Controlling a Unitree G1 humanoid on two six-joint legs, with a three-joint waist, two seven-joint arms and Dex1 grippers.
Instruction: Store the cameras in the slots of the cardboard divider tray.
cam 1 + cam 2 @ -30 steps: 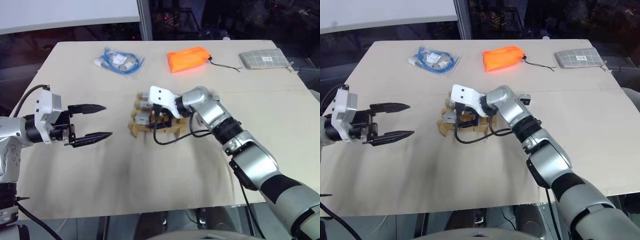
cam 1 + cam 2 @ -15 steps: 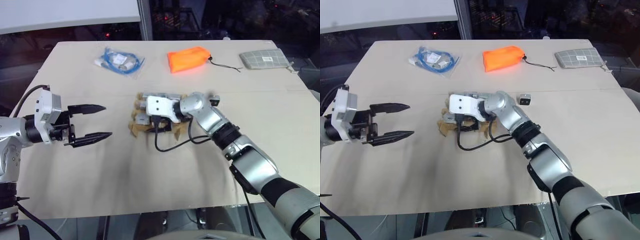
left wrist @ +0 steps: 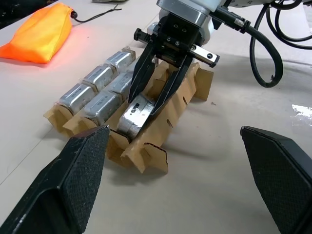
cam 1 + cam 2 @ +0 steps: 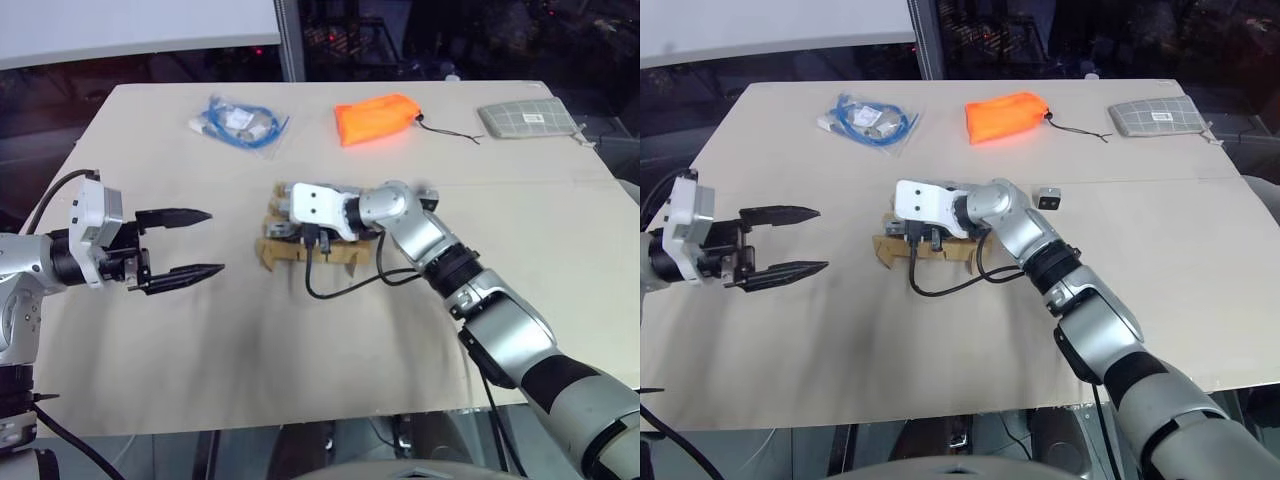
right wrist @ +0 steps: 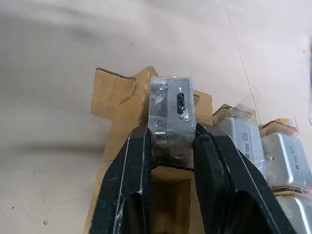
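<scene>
Right end effector [image 3: 155, 100] is closed on a camera [image 5: 170, 122]: in the right wrist view the two black fingers [image 5: 127, 170] press the silver body on both flanks, with the port end standing up between the tips. The left wrist view shows the same grip from across the desk, the fingers reaching down into the nearest row of the cardboard divider tray [image 3: 146, 151], the held camera sitting in a slot at that row's near end with its long axis roughly in line with the fingers. It looks partly seated, not fully down; hard to be sure. So the thing lies straight ahead of the fingertips and below them, and any coming move is judged to run along that axis: either a further push into the slot or a release and a straight pull back. Left end effector [image 4: 190, 245] hangs wide open and holds nothing, well apart from the tray on the left side of the desk [image 4: 300, 350]; the right arm is plainly the nearer one. Beyond the gripped camera, the next rows of the tray carry stored cameras [image 3: 100, 78] lying side by side, wrapped in clear film. One loose camera [image 4: 1049, 198] sits on the desk just past the right forearm, apart from the tray. Further off, near the desk's back edge: blue cable bag [image 4: 238, 124], orange pouch [image 4: 378, 117], grey checked pouch [image 4: 527, 117].
</scene>
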